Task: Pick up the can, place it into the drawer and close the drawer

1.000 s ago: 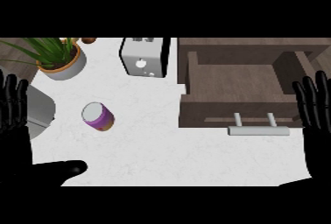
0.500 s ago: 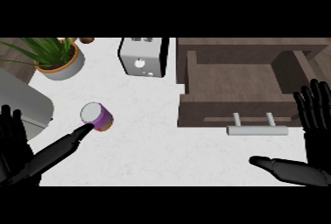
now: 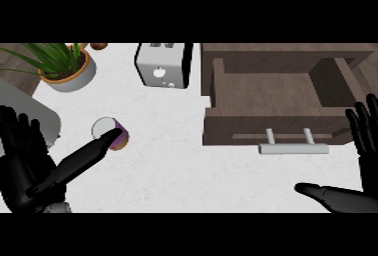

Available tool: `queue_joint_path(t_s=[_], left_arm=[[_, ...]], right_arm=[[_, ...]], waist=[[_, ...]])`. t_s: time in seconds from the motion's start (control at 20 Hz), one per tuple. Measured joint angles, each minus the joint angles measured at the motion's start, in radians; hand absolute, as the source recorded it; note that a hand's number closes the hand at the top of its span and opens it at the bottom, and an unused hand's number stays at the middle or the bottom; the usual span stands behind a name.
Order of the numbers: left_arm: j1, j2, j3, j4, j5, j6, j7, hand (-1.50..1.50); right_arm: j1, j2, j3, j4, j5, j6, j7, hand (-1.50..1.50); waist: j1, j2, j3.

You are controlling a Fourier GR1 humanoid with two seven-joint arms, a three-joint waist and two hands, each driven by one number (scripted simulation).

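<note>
The can (image 3: 105, 128) stands upright on the white counter at the left, with a pale lid and a purple side. My left hand (image 3: 26, 167) is at the lower left, open, fingers straight and pointing up. Its long thumb (image 3: 77, 162) stretches up and right, and its tip passes in front of the can in view. The open wooden drawer (image 3: 275, 92) sits at the upper right, with its metal handle (image 3: 292, 148) on the front. My right hand (image 3: 365, 134) stands open at the right edge beside the drawer, its thumb low at the bottom right.
A white toaster (image 3: 162, 65) stands at the back, just left of the drawer. A potted plant (image 3: 68, 70) is at the back left. A grey rounded object (image 3: 29, 112) sits at the left edge behind my left hand.
My left thumb has swung up from the counter's front to the can and now passes in front of it in view. The right hand has slid a little toward the right edge. The can has not moved.
</note>
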Motion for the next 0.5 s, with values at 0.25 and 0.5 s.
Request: queue_joint_path(t_s=[0.25, 0.5], left_arm=[[-0.033, 0.0, -0.005, 0.096, 0.04, 0.036, -0.033, -1.5], [-0.073, -0.001, -0.007, 0.244, 0.109, 0.094, -0.11, -1.5]], right_arm=[[0.032, 0.003, -0.025, 0.011, -0.016, 0.029, -0.046, -1.5], [0.031, 0.009, -0.027, -0.011, -0.013, 0.028, -0.026, -1.5]], waist=[[-0.001, 0.0, 0.0], [-0.002, 0.0, -0.001]])
